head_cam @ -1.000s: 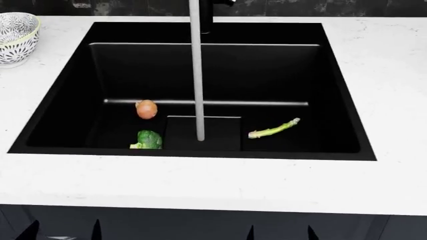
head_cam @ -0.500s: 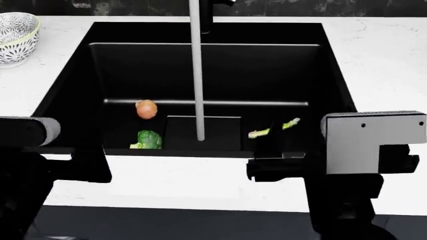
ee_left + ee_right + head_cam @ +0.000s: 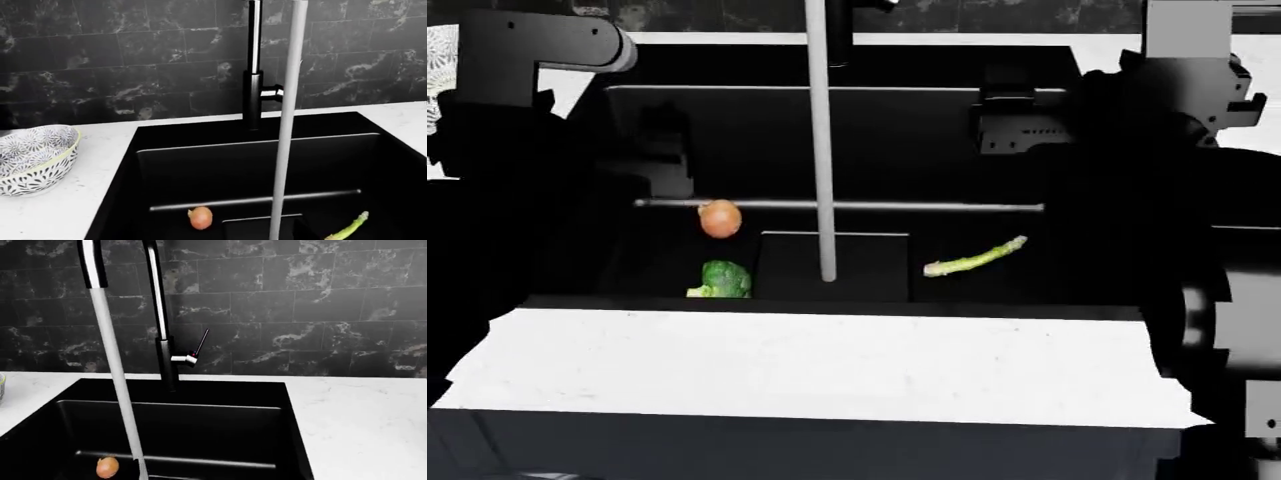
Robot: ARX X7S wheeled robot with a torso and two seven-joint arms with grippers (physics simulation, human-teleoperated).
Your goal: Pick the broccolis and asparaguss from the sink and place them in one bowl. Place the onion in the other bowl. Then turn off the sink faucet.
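Sink (image 3: 868, 150) in white countertop (image 3: 827, 365)

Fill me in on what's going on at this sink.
Nothing is being handled yet. The onion, broccoli and asparagus all lie on the floor of the black sink, and water runs from the faucet in a steady stream. Both robot arms are raised, one on each side of the basin, but neither end effector shows clearly enough to tell if it is open. A patterned bowl waits on the white counter, empty as far as can be seen.
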